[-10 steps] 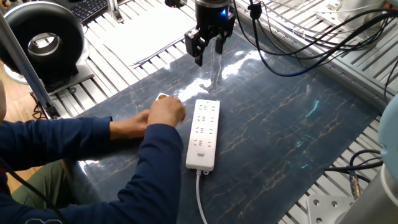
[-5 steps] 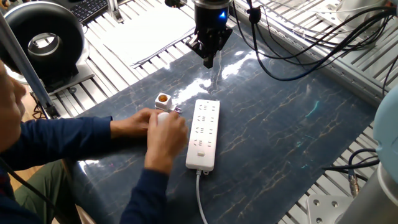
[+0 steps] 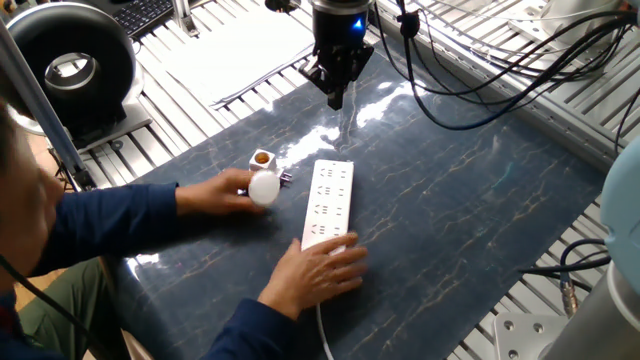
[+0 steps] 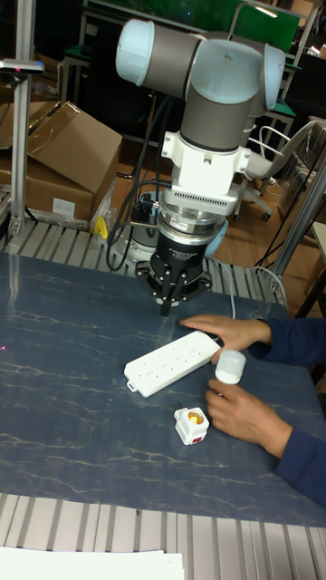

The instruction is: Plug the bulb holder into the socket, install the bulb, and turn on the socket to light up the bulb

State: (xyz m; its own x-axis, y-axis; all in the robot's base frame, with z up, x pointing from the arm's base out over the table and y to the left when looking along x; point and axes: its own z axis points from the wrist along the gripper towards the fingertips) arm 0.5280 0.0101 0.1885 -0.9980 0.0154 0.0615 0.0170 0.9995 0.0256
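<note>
On the dark marbled mat [image 3: 470, 200], the socket [image 3: 328, 208] lies lengthwise near the middle, with wide bare mat to its far side out to the slatted aluminium table edge [image 3: 560, 130]. Nothing stands between the strip's top end and the gripper [image 3: 336, 92], which hangs above the mat just beyond that end; in the tall fixed view the gripper [image 4: 169, 303] has its fingers drawn together to a narrow point, nothing between them.

The near side of the socket is crowded. A person's hand [image 3: 322, 272] rests on the cord end of the strip, covering the switch. A second hand [image 3: 225, 192] sits just beside the strip and touches the bulb [image 3: 264, 187].

The bulb holder [image 3: 262, 160] stands on the mat just beyond the bulb, apart from the socket, its round opening facing up and showing orange-brass inside; body white, small. The bulb is white with a rounded frosted top on a cylindrical base, held in the person's hand. Socket: long, white, rows of outlets, white cord [image 3: 325, 335] trailing off the near mat edge.
</note>
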